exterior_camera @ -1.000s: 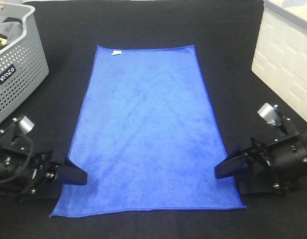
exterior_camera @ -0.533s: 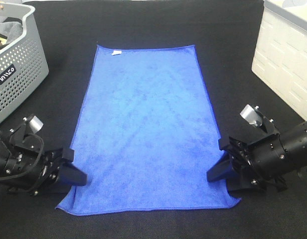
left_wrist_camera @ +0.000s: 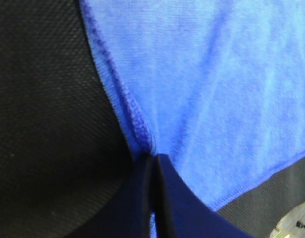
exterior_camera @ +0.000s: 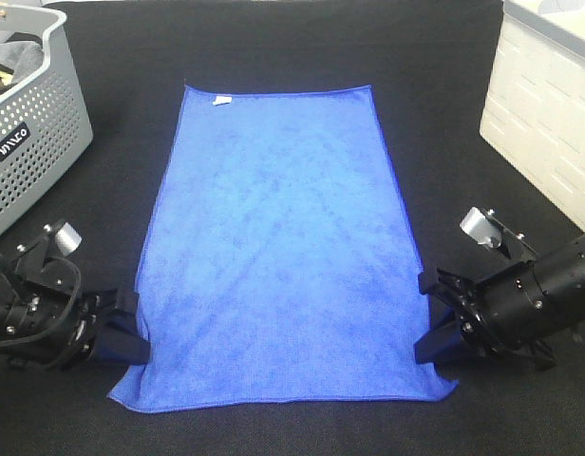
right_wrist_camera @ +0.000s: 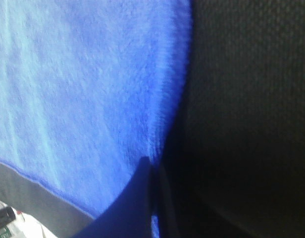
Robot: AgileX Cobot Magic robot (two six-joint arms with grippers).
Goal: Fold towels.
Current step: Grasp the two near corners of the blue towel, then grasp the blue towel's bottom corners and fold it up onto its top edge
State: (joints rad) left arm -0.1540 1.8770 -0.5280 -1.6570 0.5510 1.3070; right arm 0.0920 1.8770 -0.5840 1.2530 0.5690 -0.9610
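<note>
The royal-blue towel point(exterior_camera: 278, 247) lies spread flat on the black table, long side running away from me, with a small white tag point(exterior_camera: 220, 99) on its far short edge. My left gripper point(exterior_camera: 131, 342) is shut on the towel's left long edge near the front corner; the left wrist view shows the hem point(left_wrist_camera: 135, 116) pinched between the closed fingers point(left_wrist_camera: 137, 198). My right gripper point(exterior_camera: 427, 347) is shut on the right long edge near the front corner; the right wrist view shows the towel point(right_wrist_camera: 93, 99) edge nipped at the fingers point(right_wrist_camera: 137, 198).
A perforated grey basket point(exterior_camera: 27, 123) with grey cloth inside stands at the back left. A white box point(exterior_camera: 549, 114) stands along the right side. The table is covered in black fabric point(exterior_camera: 444, 114).
Both grippers have moved in to the towel's front corners and shut on its side edges. The front corners have drawn in and puckered slightly.
</note>
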